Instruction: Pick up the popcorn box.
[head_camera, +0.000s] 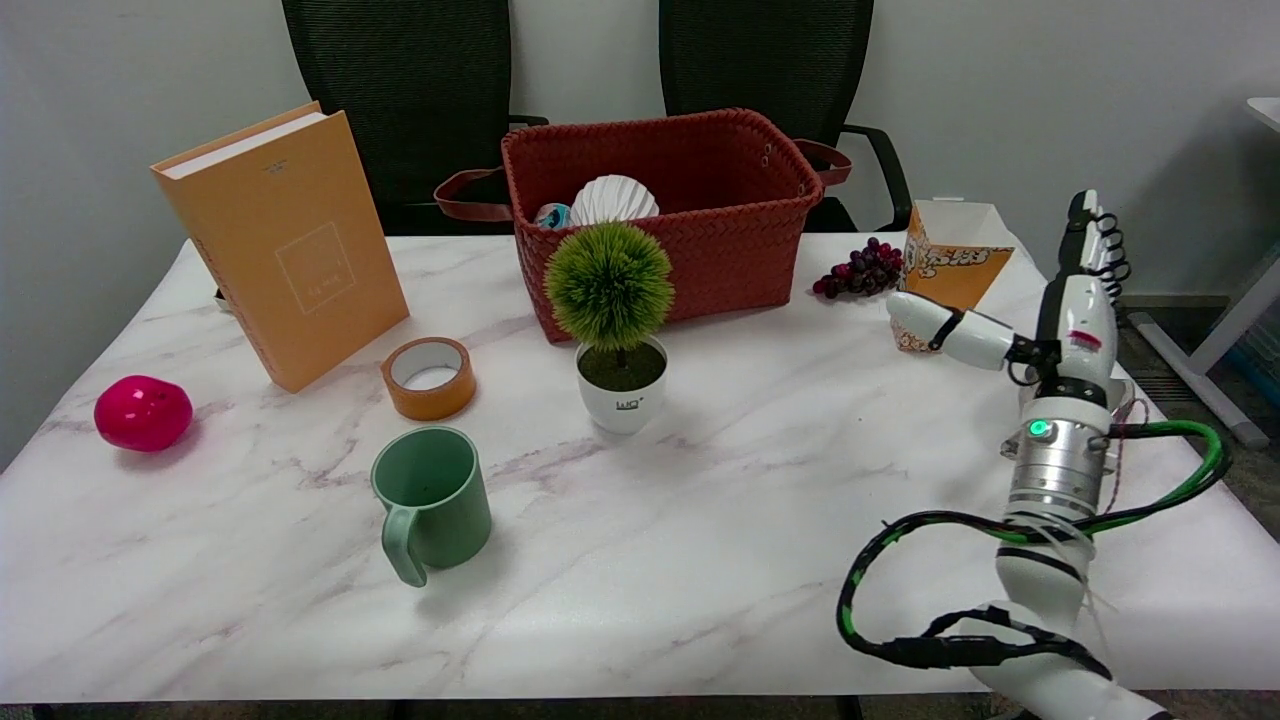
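Right hand, fingers spread and holding nothing, is in front of the popcorn box near the worktop's far right edge; grapes just left.

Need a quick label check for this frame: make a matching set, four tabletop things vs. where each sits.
Things:
1. Orange-and-white paper popcorn box
2. Green ceramic mug
3. Glossy pink ball
4. White pleated paper ball

Places:
A. Inside the red woven basket
B. Near the table's left edge
C. Far right, just beyond the right hand
D. Front of the orange tape roll, handle toward the camera

Pairs: 1-C, 2-D, 3-B, 4-A
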